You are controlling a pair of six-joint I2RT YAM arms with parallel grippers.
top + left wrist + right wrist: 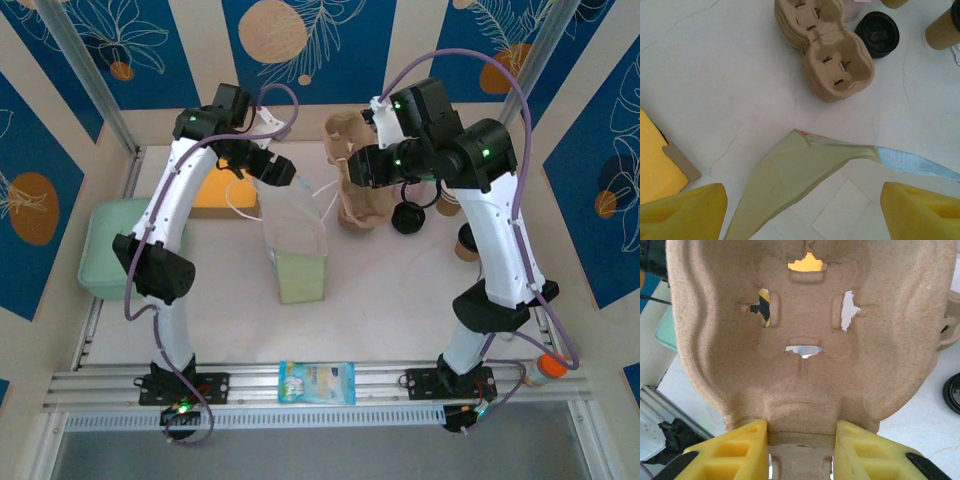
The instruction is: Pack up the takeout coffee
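Note:
A white and pale-green paper bag (298, 245) stands open at mid-table. My left gripper (275, 170) hovers open over its mouth (790, 175), its yellow fingers (682, 212) spread to either side and touching nothing. My right gripper (358, 165) is shut on the edge of a brown pulp cup carrier (805, 340), held lifted above a stack of the same carriers (360, 210). The takeout coffee (941, 34), a brown paper cup with a black lid, stands at the far right by the right arm, apart from both grippers. A round black lid (878, 33) lies beside the carrier stack.
A mint-green bin (105, 245) sits at the left edge, with a yellow block (225, 197) behind the bag. A blue snack packet (316, 382) lies on the front rail. More brown cups (465, 240) stand near the right arm's elbow.

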